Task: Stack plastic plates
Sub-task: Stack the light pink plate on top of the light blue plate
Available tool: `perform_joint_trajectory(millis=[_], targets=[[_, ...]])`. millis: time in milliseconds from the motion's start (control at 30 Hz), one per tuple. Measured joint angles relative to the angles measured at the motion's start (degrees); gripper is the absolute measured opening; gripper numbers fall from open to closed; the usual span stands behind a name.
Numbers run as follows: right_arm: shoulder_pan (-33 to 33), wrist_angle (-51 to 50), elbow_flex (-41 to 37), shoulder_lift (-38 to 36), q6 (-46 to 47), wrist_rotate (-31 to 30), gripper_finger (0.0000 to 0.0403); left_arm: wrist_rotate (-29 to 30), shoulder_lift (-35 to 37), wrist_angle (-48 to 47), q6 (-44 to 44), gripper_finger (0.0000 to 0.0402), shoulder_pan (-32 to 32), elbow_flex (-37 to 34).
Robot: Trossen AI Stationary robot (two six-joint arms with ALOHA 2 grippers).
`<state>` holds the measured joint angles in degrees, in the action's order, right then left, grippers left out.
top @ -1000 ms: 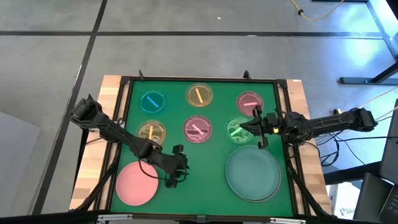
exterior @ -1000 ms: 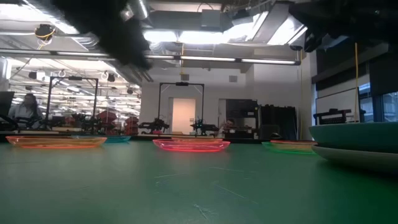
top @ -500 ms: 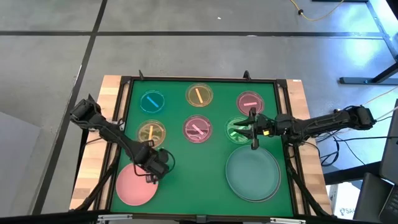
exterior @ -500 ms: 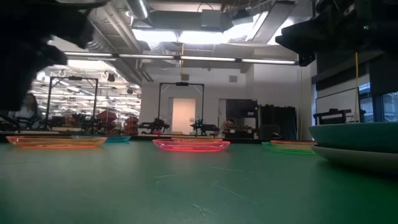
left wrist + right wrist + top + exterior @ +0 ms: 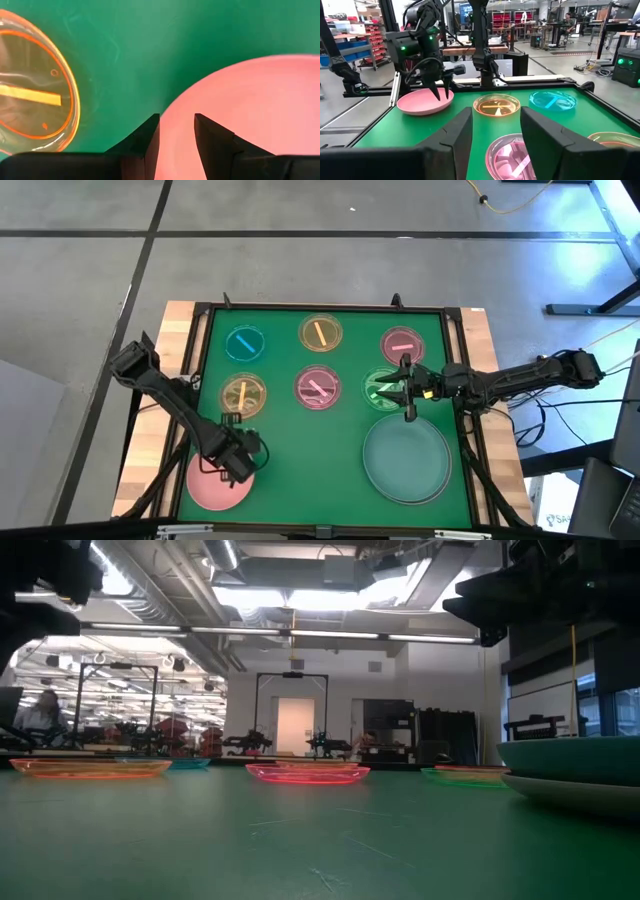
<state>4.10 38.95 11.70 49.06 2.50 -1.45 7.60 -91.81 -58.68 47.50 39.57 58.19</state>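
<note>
six small translucent plates sit on the green mat (image 5: 330,455) in two rows. far row: blue plate (image 5: 245,343), yellow plate (image 5: 320,333), pink plate (image 5: 401,343). nearer row: amber plate (image 5: 243,393) w/ yellow bar, pink middle plate (image 5: 317,387), green plate (image 5: 383,388). all lie flat & apart from each other.

large pink plate (image 5: 212,482) lies at the near-left corner of the mat. large teal plate (image 5: 407,459) is at near-right; low view shows it resting on a grey-white plate (image 5: 575,792), so those 2 are stacked already.

left gripper (image 5: 240,464) is over the far-right part of the large pink plate. its wrist cam shows both fingers (image 5: 150,142) w/ a narrow gap, nothing between them, tips above the plate's rim where pink meets green; amber plate is just beside. whether the tips touch the plate: can't tell.

right gripper (image 5: 405,392) hangs over the right edge of the green plate, just past the far rim of the teal plate. fingers spread apart, holding nothing; its wrist cam looks across the mat to the left arm over the large pink plate.

mat sits in a black frame on a wooden table (image 5: 176,330). a person (image 5: 40,712) shows far off in the room, low view.
</note>
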Motion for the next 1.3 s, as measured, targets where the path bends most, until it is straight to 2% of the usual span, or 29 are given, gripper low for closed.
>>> perform_joint_trajectory(millis=[400,567,800,933,1100,1300], targets=[[0.0,0.1,0.0,0.0,0.0,0.0,0.0161,0.6,0.0,4.5,-0.4,0.0114,-0.2,-4.4],[0.0,0.2,0.0,0.0,-0.1,0.0,0.0161,-1.3,0.0,7.2,0.8,0.0114,-0.3,-5.5],[0.0,0.4,0.0,0.0,-0.1,0.0,0.0161,-0.6,0.0,10.3,-1.4,0.0113,-0.6,-6.6],[0.0,0.4,0.0,0.0,-0.1,-0.5,0.0161,-3.2,0.0,10.8,-1.4,0.0085,-1.9,-6.6],[0.0,0.4,0.0,0.0,-0.1,-0.5,0.0161,-4.2,0.1,12.5,-3.1,0.0018,-4.1,-6.6],[0.0,1.4,0.0,0.0,-0.5,-0.6,0.0161,-2.7,0.1,15.5,-7.0,0.0011,-7.2,-6.0]])
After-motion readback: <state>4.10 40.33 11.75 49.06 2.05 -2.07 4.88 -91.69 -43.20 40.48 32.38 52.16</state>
